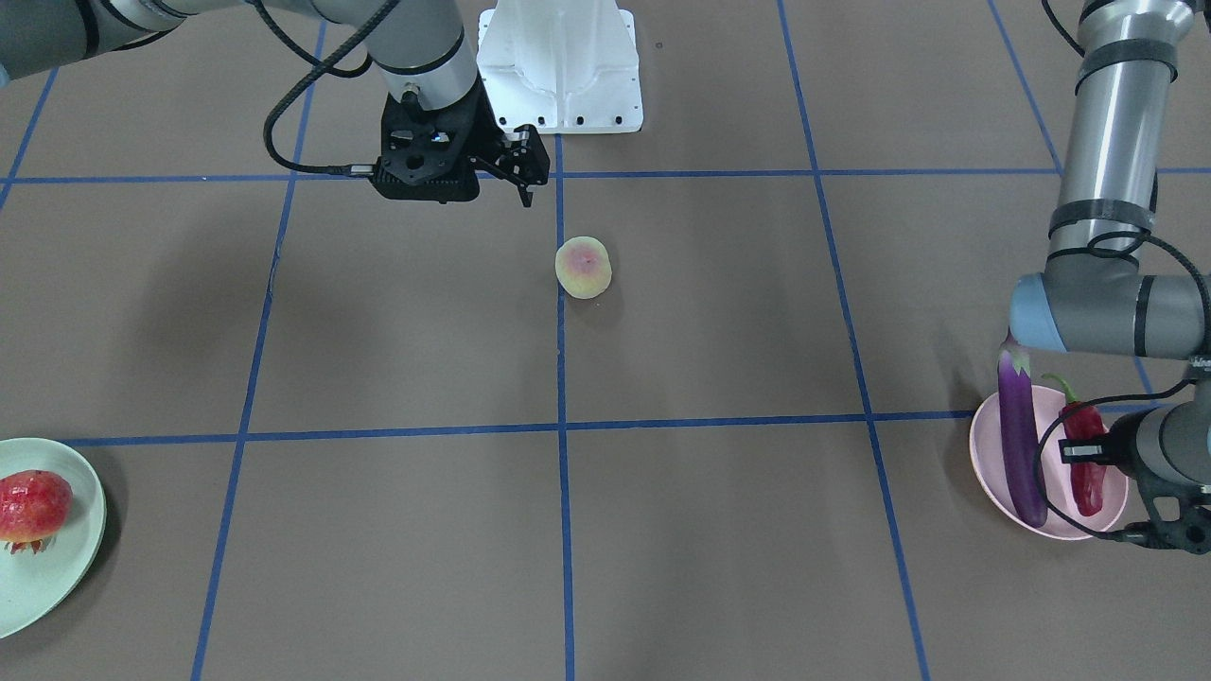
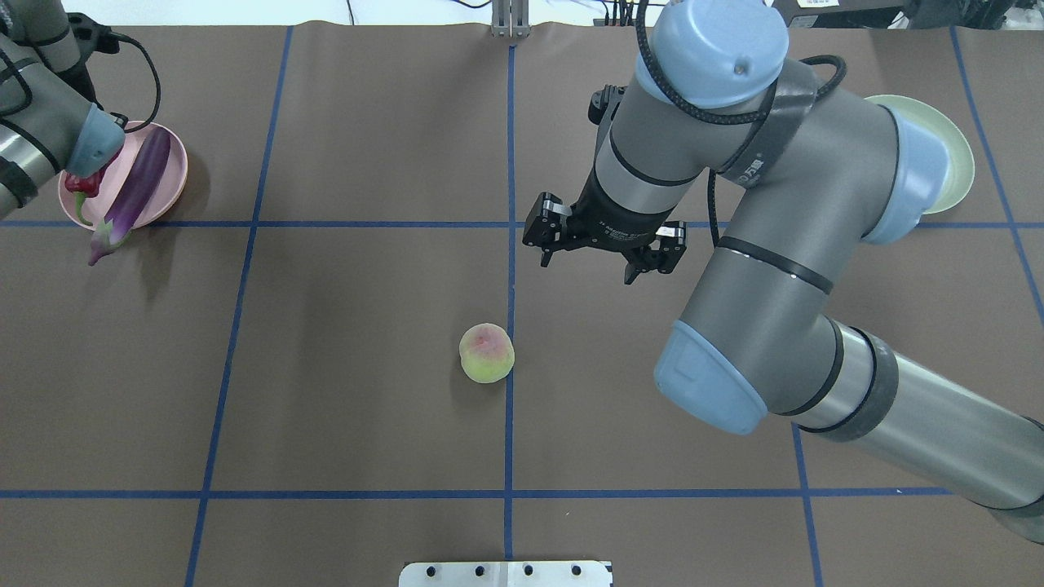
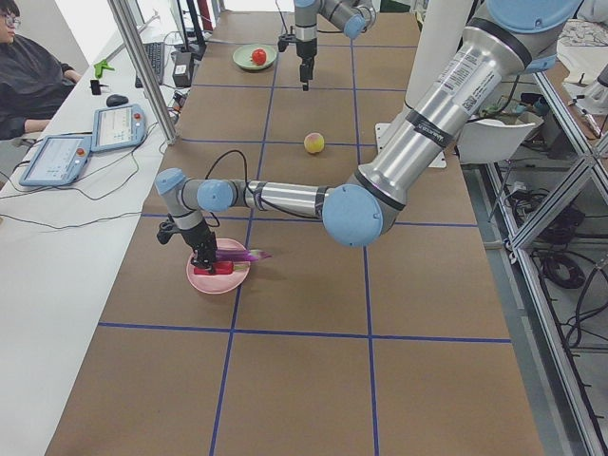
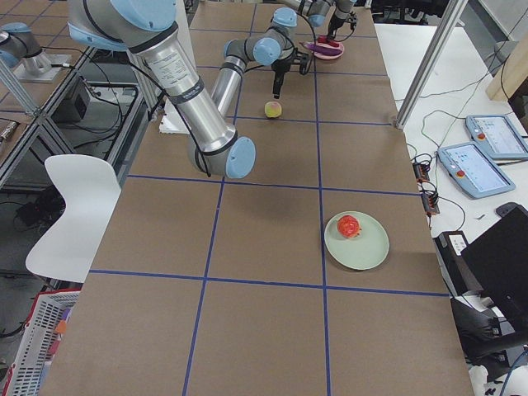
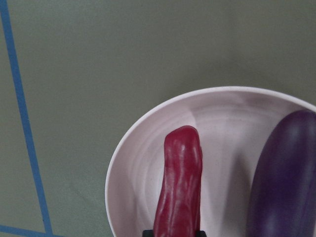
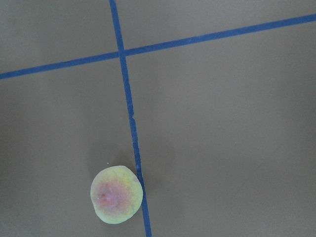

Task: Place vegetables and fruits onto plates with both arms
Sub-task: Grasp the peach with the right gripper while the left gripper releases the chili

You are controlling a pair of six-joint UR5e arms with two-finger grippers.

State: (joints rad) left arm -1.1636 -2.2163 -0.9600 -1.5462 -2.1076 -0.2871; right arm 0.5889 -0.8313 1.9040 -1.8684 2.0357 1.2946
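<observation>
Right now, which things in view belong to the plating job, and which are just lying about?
Job: peach, pomegranate, eggplant, chili pepper, pink plate, green plate.
Lying about: white chair, tablets, white base.

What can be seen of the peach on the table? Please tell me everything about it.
The peach is round, pale yellow-green with a pink blush facing up, and its skin looks matte. It lies alone on the brown table near the middle, with its edge over a blue tape line. Nothing touches it except the table. The right gripper hovers off to one side of it, with its jaws open and empty.
</observation>
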